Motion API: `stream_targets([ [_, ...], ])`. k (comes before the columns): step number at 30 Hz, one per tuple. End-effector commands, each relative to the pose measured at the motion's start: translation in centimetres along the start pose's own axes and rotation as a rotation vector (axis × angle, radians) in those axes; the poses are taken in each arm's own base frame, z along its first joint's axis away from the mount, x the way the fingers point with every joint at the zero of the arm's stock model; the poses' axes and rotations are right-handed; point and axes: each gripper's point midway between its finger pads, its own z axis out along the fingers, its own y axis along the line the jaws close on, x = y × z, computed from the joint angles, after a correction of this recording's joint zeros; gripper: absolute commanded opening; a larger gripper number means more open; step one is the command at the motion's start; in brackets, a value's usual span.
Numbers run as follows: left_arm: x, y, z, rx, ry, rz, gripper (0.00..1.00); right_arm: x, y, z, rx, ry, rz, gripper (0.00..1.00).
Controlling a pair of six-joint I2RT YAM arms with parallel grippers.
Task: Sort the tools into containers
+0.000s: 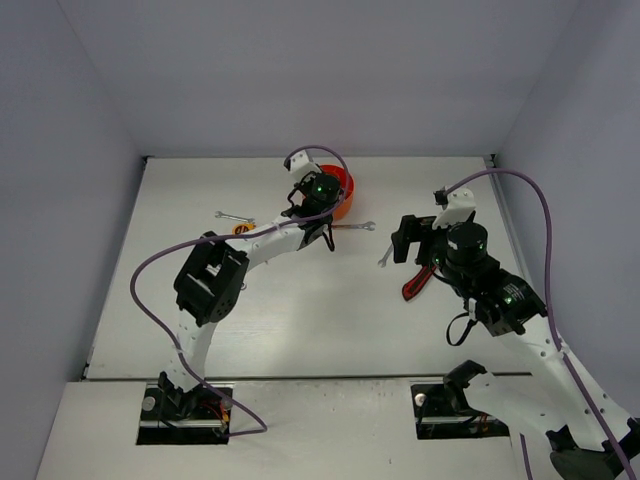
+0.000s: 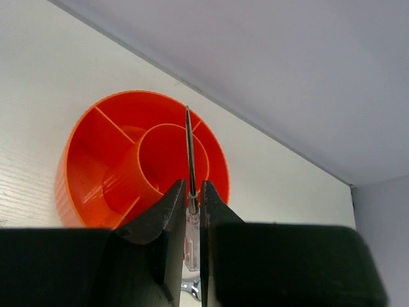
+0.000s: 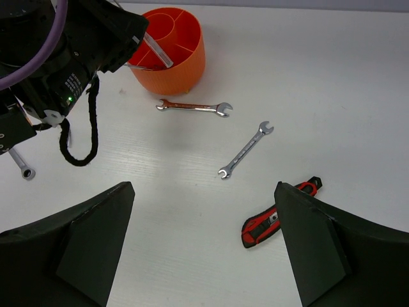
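The left pincer (image 2: 192,187) is clamped on the screwdriver (image 2: 190,150), whose shaft reaches ahead over the centre cup of the orange tub (image 2: 62,185); the right pincer (image 3: 204,246) stands wide apart; risk: a tilted release may catch a divider and spill it outside.

Orange tub (image 3: 174,64), red-black utility knife (image 3: 262,229)

Left arm (image 1: 268,236) overhangs tub (image 1: 346,192), blocking its left; table (image 1: 415,185) to its right open

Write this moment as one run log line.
left fingers: shut on screwdriver, over orange tub | right fingers: open, empty | loose: four wrenches, utility knife
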Motion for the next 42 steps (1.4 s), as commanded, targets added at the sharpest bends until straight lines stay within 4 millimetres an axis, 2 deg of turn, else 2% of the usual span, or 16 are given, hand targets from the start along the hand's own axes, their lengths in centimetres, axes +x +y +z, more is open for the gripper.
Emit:
stream_targets([
  [1, -5.6, -2.7, 0.5, 0.039, -0.148, -0.072, 0.00, -0.3, -0.8, 0.0, 0.043, -0.016, 0.019, 0.89],
  [7, -5.5, -0.4, 1.4, -0.009, -0.154, -0.019, 0.00, -0.1, -1.0, 0.1, 0.053, -0.009, 0.016, 0.89],
  [14, -7.0, 2.3, 2.3, -0.059, -0.172, 0.050, 0.00, 0.4, -0.9, 0.7, 0.056, 0.014, 0.006, 0.90],
  [24, -8.0, 3.8, 3.5, -0.047, -0.148, 0.081, 0.00, 0.8, -0.4, 1.6, 0.044, 0.045, -0.006, 0.90],
  [29, -9.0, 2.6, 3.9, 0.018, -0.122, 0.089, 0.00, 1.0, -0.4, 1.7, 0.043, 0.052, -0.008, 0.90],
  [34, -8.1, 2.0, 4.4, 0.084, -0.061, 0.086, 0.00, 1.1, -0.4, 1.8, 0.045, 0.057, -0.012, 0.90],
  [42, -7.2, 1.3, 4.0, 0.125, -0.014, 0.047, 0.02, 1.3, -0.5, 2.0, 0.050, 0.063, -0.018, 0.90],
])
